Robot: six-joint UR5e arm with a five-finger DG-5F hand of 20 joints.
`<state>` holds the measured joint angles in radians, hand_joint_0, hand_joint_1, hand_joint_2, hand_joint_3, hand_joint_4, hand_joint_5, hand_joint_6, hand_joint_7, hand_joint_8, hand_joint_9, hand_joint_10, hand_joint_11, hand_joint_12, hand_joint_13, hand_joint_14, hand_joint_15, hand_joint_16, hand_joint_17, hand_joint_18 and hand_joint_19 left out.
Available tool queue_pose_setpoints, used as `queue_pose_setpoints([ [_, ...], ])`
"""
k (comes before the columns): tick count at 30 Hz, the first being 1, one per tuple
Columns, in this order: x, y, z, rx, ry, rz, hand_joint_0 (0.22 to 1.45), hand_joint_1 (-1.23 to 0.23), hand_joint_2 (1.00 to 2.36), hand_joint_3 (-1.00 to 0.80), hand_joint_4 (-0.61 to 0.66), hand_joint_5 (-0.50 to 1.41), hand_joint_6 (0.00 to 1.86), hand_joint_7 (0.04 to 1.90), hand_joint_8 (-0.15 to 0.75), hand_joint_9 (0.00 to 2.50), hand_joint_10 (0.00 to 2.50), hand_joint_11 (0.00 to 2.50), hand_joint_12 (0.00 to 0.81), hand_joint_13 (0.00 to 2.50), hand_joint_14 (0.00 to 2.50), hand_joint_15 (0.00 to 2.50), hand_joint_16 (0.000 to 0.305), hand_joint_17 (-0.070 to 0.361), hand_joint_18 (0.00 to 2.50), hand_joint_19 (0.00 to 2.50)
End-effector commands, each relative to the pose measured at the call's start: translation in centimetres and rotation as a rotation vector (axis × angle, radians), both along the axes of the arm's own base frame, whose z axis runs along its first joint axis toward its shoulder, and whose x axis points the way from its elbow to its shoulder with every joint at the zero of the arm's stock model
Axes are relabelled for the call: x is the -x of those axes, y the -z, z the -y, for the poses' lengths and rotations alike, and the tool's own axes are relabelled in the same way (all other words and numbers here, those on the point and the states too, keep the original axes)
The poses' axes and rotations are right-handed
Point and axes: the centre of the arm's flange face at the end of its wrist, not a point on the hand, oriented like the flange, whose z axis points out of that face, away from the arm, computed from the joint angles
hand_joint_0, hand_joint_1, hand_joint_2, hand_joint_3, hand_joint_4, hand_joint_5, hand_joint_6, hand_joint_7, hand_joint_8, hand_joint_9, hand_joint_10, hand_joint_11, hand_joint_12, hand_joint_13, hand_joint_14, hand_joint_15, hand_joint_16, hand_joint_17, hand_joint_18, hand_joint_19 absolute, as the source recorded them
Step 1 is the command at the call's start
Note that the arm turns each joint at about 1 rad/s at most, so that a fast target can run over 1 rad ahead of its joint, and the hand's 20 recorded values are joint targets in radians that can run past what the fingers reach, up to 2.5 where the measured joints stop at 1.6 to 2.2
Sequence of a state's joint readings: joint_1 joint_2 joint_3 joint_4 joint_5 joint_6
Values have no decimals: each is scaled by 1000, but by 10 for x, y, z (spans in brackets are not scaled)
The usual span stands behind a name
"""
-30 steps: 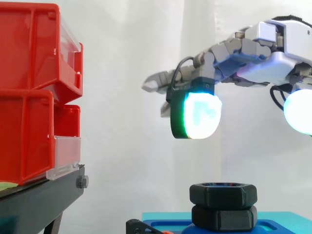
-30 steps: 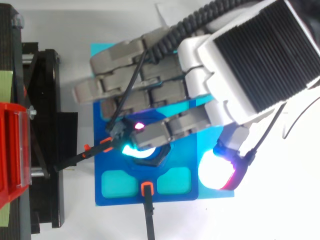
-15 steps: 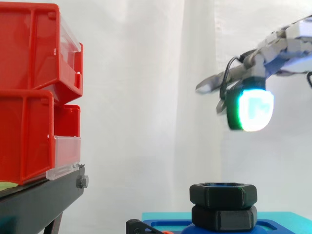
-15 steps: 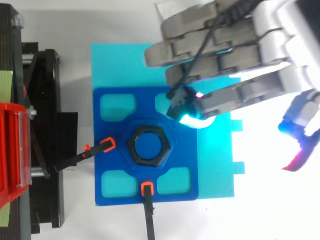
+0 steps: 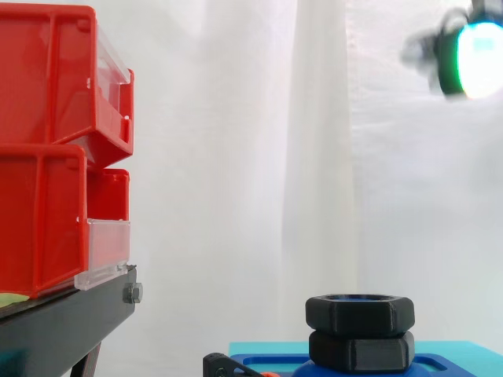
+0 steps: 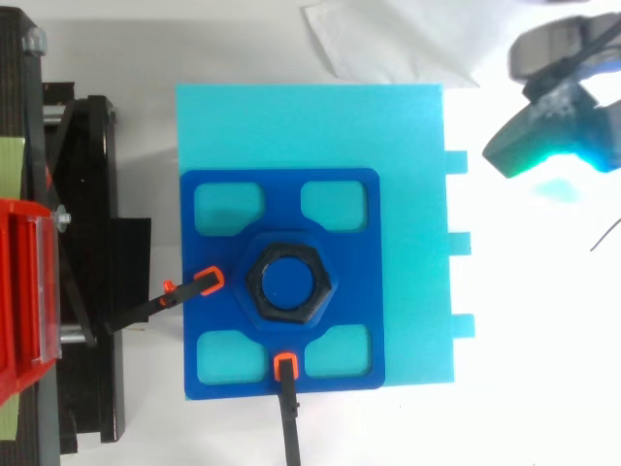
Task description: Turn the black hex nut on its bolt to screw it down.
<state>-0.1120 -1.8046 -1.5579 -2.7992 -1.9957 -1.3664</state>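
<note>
Moved: robot hand (image 6: 558, 136) sits higher and farther right than a moment ago, well apart from the black hex nut (image 6: 289, 283).
Red bins (image 5: 47, 149): stacked at left on black stand (image 5: 71, 326).
Black hex nut: centred on blue plate (image 6: 281, 199), stacked with a second one.
Robot hand state: blurred, cannot tell.

Red bins (image 5: 47, 149) on black stand (image 5: 67, 323)
</note>
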Motion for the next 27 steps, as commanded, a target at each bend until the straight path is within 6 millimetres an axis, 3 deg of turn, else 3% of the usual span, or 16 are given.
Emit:
queue_pose_setpoints([
  [1,11,35,2,-250,92,-132,303,-458,1000,-500,315,-207,501,881,373,546,5,288,454,272,1,76,79,177,222,183],
  [12,10,39,13,-662,255,-212,316,-448,1000,-500,295,-217,501,865,366,491,4,268,451,248,1,77,78,175,210,189],
  [27,14,43,12,-678,265,-250,371,-454,1000,-500,262,-222,502,832,344,559,5,253,430,334,1,75,73,163,298,175],
])
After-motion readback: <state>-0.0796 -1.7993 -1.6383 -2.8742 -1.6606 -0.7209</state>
